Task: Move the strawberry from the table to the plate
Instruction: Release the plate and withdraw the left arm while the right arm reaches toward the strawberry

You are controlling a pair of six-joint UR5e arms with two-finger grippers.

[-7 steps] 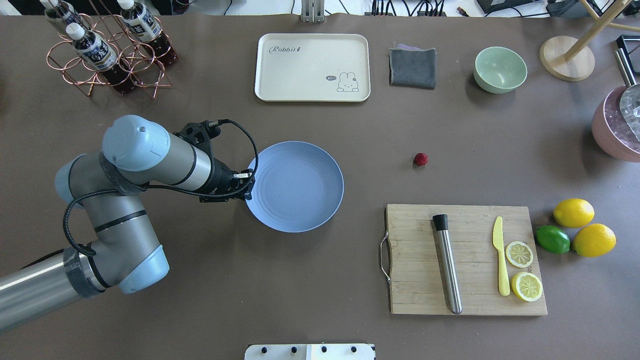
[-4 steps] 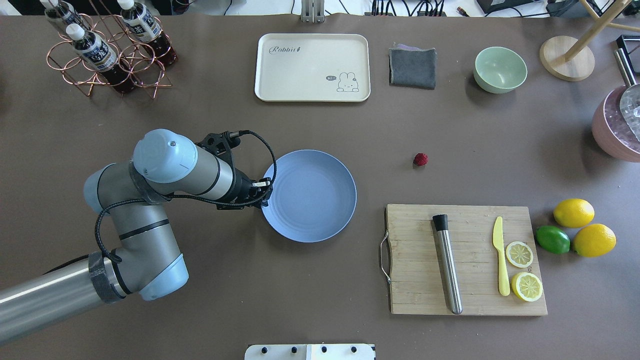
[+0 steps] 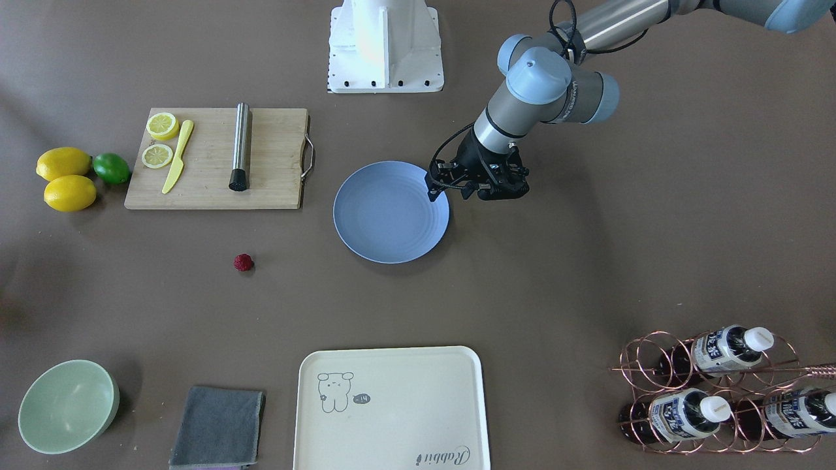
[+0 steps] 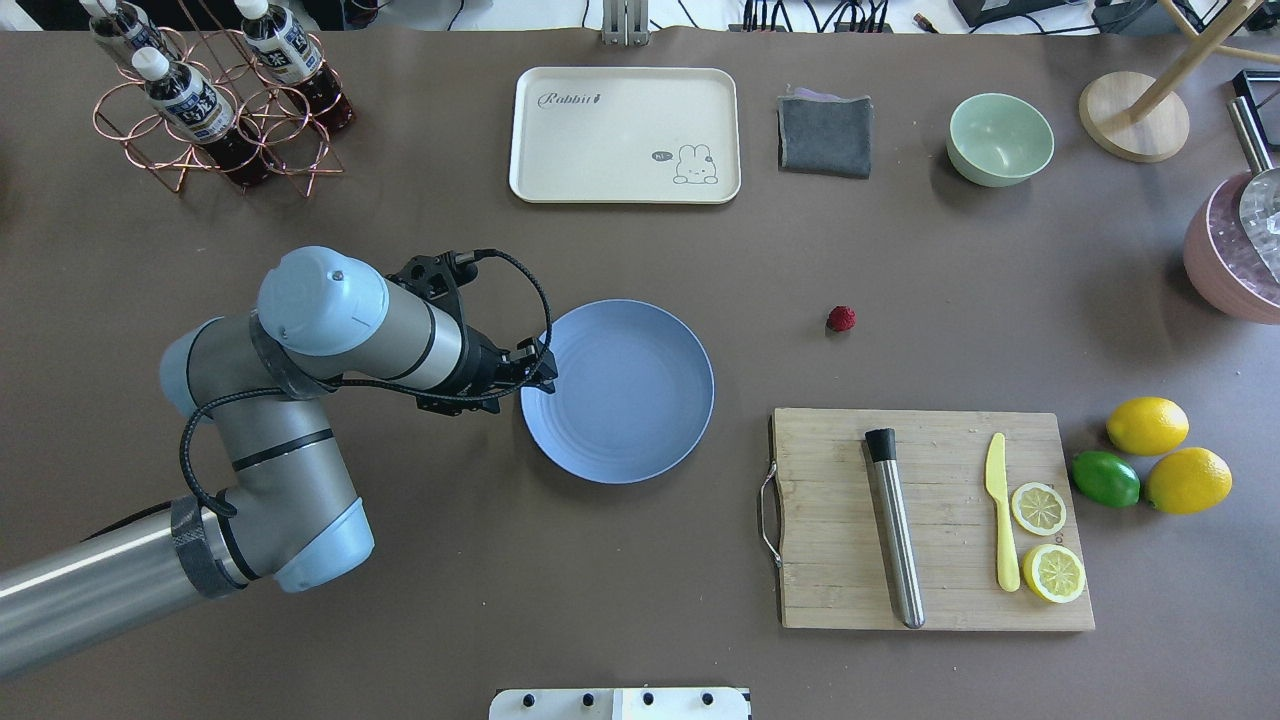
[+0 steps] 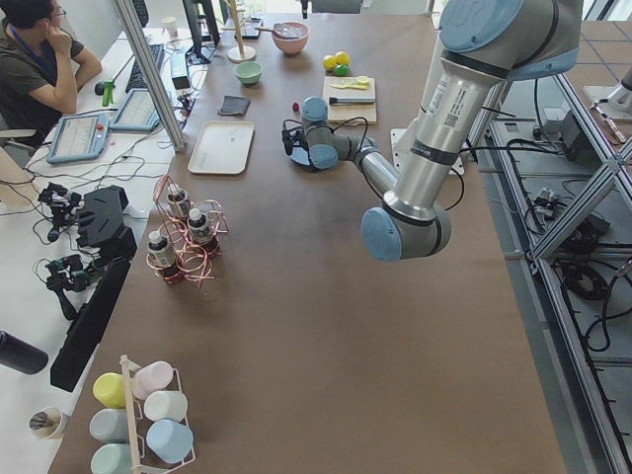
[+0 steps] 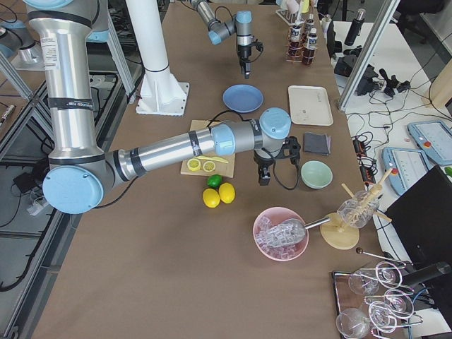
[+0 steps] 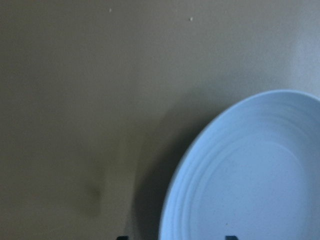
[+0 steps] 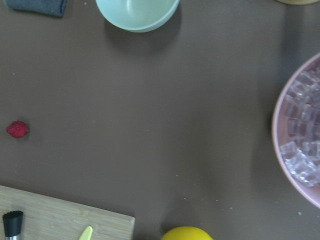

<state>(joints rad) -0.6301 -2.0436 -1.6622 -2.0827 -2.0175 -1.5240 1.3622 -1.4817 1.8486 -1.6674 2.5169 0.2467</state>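
Strawberry [image 4: 841, 318]: on the table [image 4: 640, 560], well apart from the plate [image 4: 630, 400], off to its right.
Plate: bare, nothing on it.
Left gripper [image 4: 540, 372]: at the plate's left rim, fingers spread, holding nothing.
Right gripper [image 6: 263, 178]: seen only from the side; cannot tell if spread or closed.
Done: plate shifted a little to the right and let go.
Left to do: reach the strawberry, pinch it, set it on the plate.
Hard to see: only two dark finger tips at the left wrist view's bottom edge.

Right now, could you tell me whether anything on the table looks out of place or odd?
Only the strawberry: it lies alone on the bare table, apart from the plate and the cutting board. Nothing looks spilled, tipped or damaged.
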